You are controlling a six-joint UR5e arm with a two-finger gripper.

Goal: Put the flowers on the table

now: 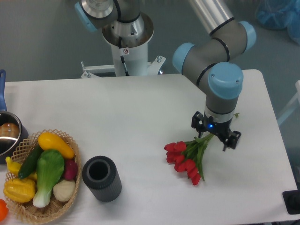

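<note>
The flowers [184, 159] are a bunch of red tulips with green stems. They lie on the white table [131, 112] at its right centre, with the buds pointing to the lower left. The stems run up and to the right under my gripper [214, 132]. The gripper points straight down over the stem end. Its two black fingers [231, 140] stand apart, one on each side of the stems, so it looks open. The wrist hides where the fingers meet the stems.
A dark grey ribbed cylinder vase [102, 178] stands upright at the front, left of the flowers. A wicker basket [70, 199] of green and yellow vegetables sits at the front left. A metal pot [7, 136] is at the left edge. The arm's base [126, 47] stands behind the table.
</note>
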